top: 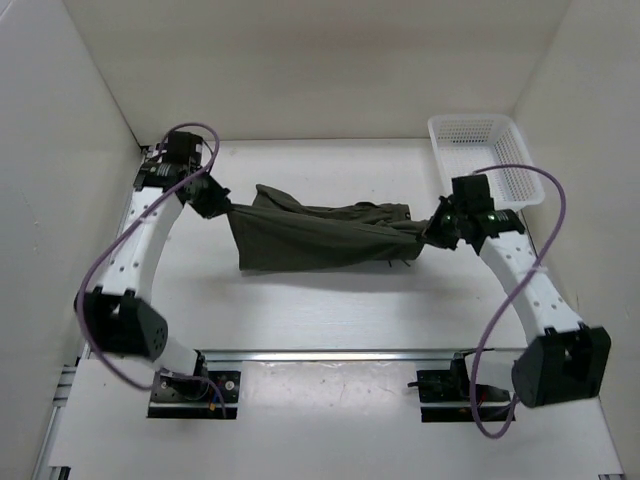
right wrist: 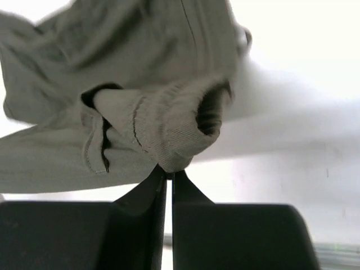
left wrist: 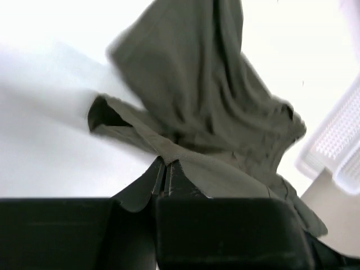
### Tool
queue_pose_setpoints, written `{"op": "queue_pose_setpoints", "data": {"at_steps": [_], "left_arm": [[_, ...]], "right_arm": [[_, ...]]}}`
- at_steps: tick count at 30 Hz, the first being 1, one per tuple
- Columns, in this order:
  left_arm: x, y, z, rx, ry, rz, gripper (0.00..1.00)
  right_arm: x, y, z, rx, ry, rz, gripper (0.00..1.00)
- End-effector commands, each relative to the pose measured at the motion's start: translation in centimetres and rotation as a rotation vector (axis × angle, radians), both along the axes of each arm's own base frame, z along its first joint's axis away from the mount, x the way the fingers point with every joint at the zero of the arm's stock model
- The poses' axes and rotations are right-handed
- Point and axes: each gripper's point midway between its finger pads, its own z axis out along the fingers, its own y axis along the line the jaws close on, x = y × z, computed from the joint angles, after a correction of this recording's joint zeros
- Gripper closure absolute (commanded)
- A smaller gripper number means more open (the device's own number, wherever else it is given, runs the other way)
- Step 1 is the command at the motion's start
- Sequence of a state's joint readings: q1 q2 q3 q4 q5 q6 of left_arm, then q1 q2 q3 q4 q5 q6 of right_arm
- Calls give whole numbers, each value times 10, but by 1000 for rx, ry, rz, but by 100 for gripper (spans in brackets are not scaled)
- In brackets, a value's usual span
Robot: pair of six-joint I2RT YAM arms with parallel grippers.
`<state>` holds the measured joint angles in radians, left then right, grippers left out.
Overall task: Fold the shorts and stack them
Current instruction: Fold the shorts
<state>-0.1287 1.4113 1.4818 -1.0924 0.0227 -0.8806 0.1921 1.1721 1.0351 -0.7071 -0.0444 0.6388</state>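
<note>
White tabletop (top: pixel 330 310) lies beneath the shorts (top: pixel 310 240), blurred ends clamped in left fingers (left wrist: pixel 175 181) and right fingers (right wrist: pixel 181 192).

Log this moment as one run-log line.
left gripper: shut on shorts | right gripper: shut on shorts | shorts: stretched between both grippers | basket: far right, apart from shorts

Basket (top: pixel 480 150) close behind right pincer (top: pixel 426 236), walls (top: pixel 60 150) flanking, bare table (top: pixel 320 310) nearside.

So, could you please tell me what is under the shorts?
Only white table shows around the shorts, which hang between the left gripper and right gripper; the patch directly beneath is covered.
</note>
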Motion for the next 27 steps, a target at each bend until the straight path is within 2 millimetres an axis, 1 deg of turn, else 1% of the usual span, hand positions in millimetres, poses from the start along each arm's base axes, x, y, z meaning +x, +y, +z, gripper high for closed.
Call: {"op": "queue_pose_setpoints", "data": {"at_steps": [1,2,3,4,5,6,7,8,9,10,11,12,13,14,15,16,17,18,19,20,21,22,23,24,25,26,27], "left_arm": [[56,25,5,105,-58,37,90],[75,23,23,113,-107,23,90],[95,22,2,118,-58,19,90],[103,23,-4,134,-37,14,90],[121,25,14,130,-83,27,90],[137,24,-9,142,-34,12,90],[150,23,-11,141,-41,12,90],[161,22,4,139,-73,15,90],[176,21,-17,141,-42,13,90],[185,18,-21,131,-44,6,90],[195,17,-24,135,-57,-1,90],[213,14,-32,123,-71,-8,90],[224,9,-37,111,-87,-26,90],[233,10,-43,91,-93,-30,79],[245,12,-35,79,-133,-46,44],[247,2,-59,39,-85,-79,31],[248,6,-62,24,-75,-78,26],[244,7,-74,32,-46,-89,21],[238,16,-64,43,-51,-70,10],[235,19,-61,54,-57,-62,10],[230,25,-59,60,-57,-60,10],[211,28,-58,76,-32,-65,10],[202,33,-58,76,-16,-56,10],[191,34,-59,82,0,-66,10],[170,35,-81,88,71,-80,10],[155,33,-71,79,66,-86,10],[145,29,-77,56,85,-100,10]], "right_arm": [[56,-17,9,-127,-83,-46,100],[66,-16,-4,-136,-40,-43,100],[83,-15,8,-138,-75,-53,100],[94,-15,8,-152,-83,-54,100],[106,-13,-4,-158,-55,-52,100],[120,-10,6,-153,-80,-54,100],[128,-9,5,-153,-78,-54,100],[140,-8,-9,-166,-53,-57,100],[148,-7,-11,-167,-50,-57,100],[166,-2,-13,-159,-51,-51,100],[176,0,-15,-158,-53,-51,100],[187,2,-16,-156,-63,-52,100],[206,8,-18,-146,-71,-46,100],[217,13,-17,-137,-83,-26,85],[221,16,-18,-129,-65,-15,70],[233,20,-14,-126,-76,-2,54],[234,22,-8,-114,-84,6,37],[234,22,-8,-120,-86,15,31],[231,27,3,-121,-114,30,25],[221,25,-7,-127,-83,33,24],[217,22,-6,-135,-90,25,24],[203,20,-8,-128,-78,15,24],[196,18,-10,-123,-70,7,24],[187,17,1,-118,-96,5,24],[177,15,-4,-112,-77,-6,25],[170,14,-7,-107,-70,-12,25],[149,13,-29,-107,-9,0,25]]}}
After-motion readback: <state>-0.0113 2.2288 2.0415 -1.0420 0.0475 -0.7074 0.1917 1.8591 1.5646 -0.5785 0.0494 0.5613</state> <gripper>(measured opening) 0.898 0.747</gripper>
